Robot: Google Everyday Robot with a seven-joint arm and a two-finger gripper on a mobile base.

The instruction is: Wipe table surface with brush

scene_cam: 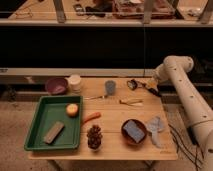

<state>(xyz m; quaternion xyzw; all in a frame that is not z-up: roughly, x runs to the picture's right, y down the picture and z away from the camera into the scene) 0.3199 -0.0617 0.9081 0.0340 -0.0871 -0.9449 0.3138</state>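
The brush (133, 84) lies at the back right of the pale-wood table surface (110, 125). Its round dark head points left and its thin black handle runs right. My gripper (152, 88) is well above the table at the right end of that handle, at the tip of the white arm (176, 67) that comes in from the right. It is open and holds nothing that I can see. Whether it touches the handle is unclear.
A green tray (37, 131) at the left holds a tan block (53, 132) and an orange fruit (73, 109). A purple bowl (56, 85), white cup (75, 82), grey cup (110, 87), yellow-handled utensil (131, 102), carrot (91, 118), pine cone (94, 136), brown bowl (134, 131) and grey cloth (155, 125) share the table.
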